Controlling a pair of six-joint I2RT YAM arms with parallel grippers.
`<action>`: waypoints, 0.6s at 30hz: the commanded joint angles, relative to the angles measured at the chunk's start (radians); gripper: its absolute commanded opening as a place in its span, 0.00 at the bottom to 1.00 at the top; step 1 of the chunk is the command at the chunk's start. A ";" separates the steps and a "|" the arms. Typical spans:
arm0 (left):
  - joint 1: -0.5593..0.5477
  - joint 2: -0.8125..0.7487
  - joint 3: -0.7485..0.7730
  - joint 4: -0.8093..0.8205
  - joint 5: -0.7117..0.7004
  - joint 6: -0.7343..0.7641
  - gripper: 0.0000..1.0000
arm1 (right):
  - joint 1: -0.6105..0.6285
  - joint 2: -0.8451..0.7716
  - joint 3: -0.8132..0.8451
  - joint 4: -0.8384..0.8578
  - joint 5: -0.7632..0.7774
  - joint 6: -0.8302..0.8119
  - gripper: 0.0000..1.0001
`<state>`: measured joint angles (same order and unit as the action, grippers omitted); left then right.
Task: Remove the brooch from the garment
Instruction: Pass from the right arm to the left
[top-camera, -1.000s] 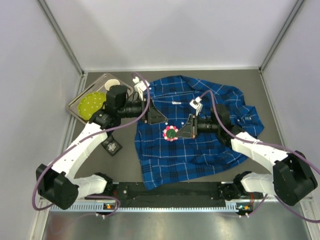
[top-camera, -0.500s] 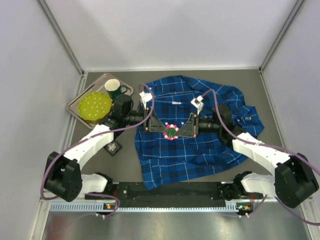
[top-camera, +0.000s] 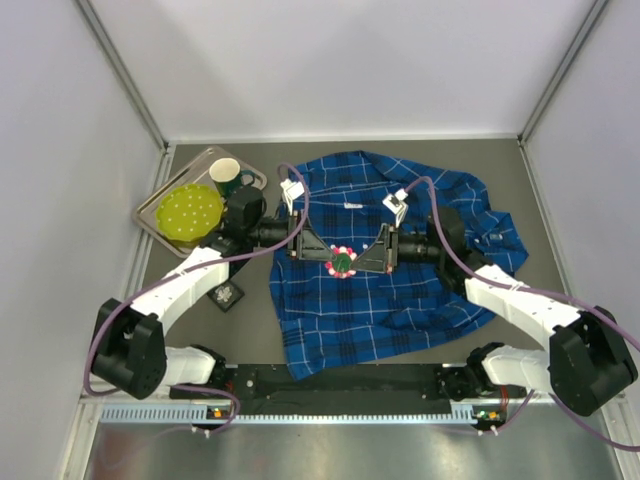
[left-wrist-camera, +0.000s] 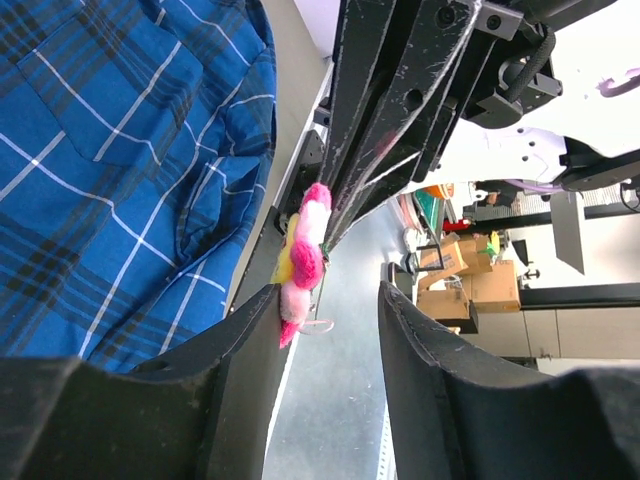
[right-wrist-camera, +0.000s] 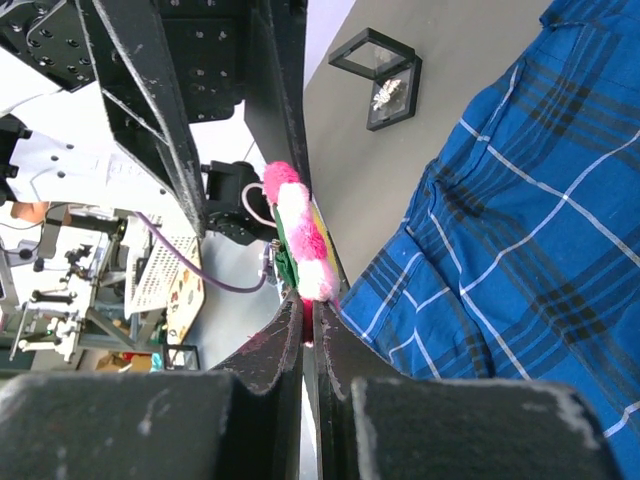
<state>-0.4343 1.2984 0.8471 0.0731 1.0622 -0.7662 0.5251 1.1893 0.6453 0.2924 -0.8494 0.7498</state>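
The brooch (top-camera: 342, 262), a pink and white flower with a green centre, is over the middle of the blue plaid shirt (top-camera: 400, 300). My right gripper (top-camera: 364, 262) is shut on the brooch's edge; the right wrist view shows its jaws (right-wrist-camera: 308, 305) pinched on the pink rim of the brooch (right-wrist-camera: 300, 240), with the shirt (right-wrist-camera: 520, 200) to the right. My left gripper (top-camera: 324, 256) is open just left of the brooch. In the left wrist view (left-wrist-camera: 325, 300) the brooch (left-wrist-camera: 303, 262) touches the tip of the left finger (left-wrist-camera: 250, 330), and the shirt (left-wrist-camera: 100, 150) lies to the left.
A metal tray (top-camera: 150, 205) at the back left holds a green plate (top-camera: 190, 212) and a green mug (top-camera: 228, 177). A small black box (top-camera: 225, 293) lies on the table left of the shirt and also shows in the right wrist view (right-wrist-camera: 385, 80).
My left arm has swung right from over the tray, uncovering the mug, and its open fingers now reach the brooch. The right gripper has kept its hold on the brooch.
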 joint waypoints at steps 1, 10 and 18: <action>-0.007 0.021 0.026 -0.019 0.010 0.045 0.51 | -0.007 -0.013 0.060 0.090 -0.020 0.011 0.00; -0.007 0.025 0.037 -0.030 0.005 0.062 0.57 | -0.007 -0.036 0.063 0.067 -0.025 -0.001 0.00; -0.009 -0.001 0.017 0.039 -0.020 -0.001 0.00 | 0.027 -0.026 0.117 -0.075 0.047 -0.029 0.11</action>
<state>-0.4404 1.3262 0.8509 0.0532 1.0573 -0.7498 0.5270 1.1839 0.6704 0.2897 -0.8558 0.7605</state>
